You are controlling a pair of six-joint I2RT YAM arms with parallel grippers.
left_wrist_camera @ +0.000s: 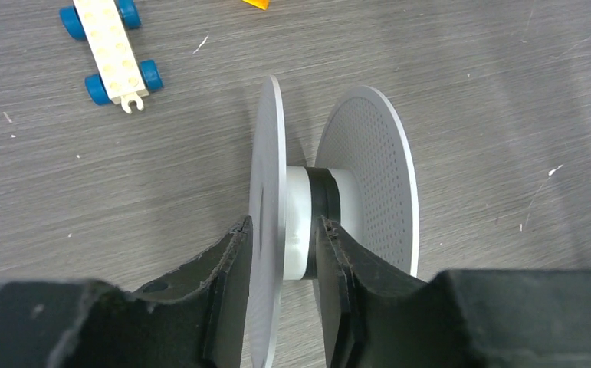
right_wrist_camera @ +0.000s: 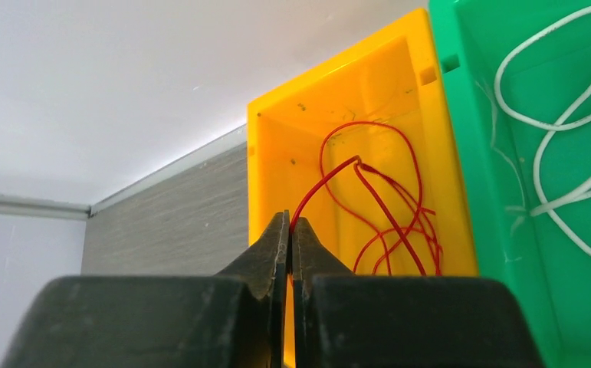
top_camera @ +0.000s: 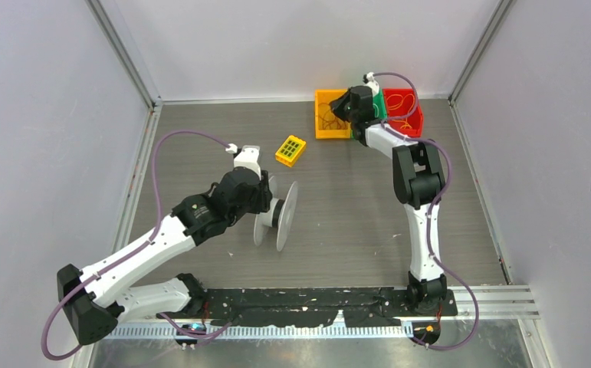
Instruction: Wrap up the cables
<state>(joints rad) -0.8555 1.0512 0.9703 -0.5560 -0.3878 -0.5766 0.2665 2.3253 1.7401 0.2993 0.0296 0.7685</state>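
The cable (right_wrist_camera: 356, 161) is a thin red wire lying in loops in the yellow bin (right_wrist_camera: 277, 153). My right gripper (right_wrist_camera: 290, 218) is shut on one strand of it at the bin's near edge. In the top view that gripper (top_camera: 339, 110) is over the yellow bin (top_camera: 319, 126) at the back of the table. A grey two-flange spool (top_camera: 280, 218) stands on edge mid-table. My left gripper (left_wrist_camera: 284, 226) is partly open around its left flange (left_wrist_camera: 269, 153): one finger is outside the flange and the other is against the white hub (left_wrist_camera: 300, 207). No wire is on the spool.
A green bin (right_wrist_camera: 507, 230) with pale white wires (right_wrist_camera: 553, 207) stands right of the yellow one, and a red bin (top_camera: 405, 115) beyond it. A yellow toy block (top_camera: 290, 150) lies behind the spool. A cream wheeled plate with blue wheels (left_wrist_camera: 112, 46) lies near the left gripper.
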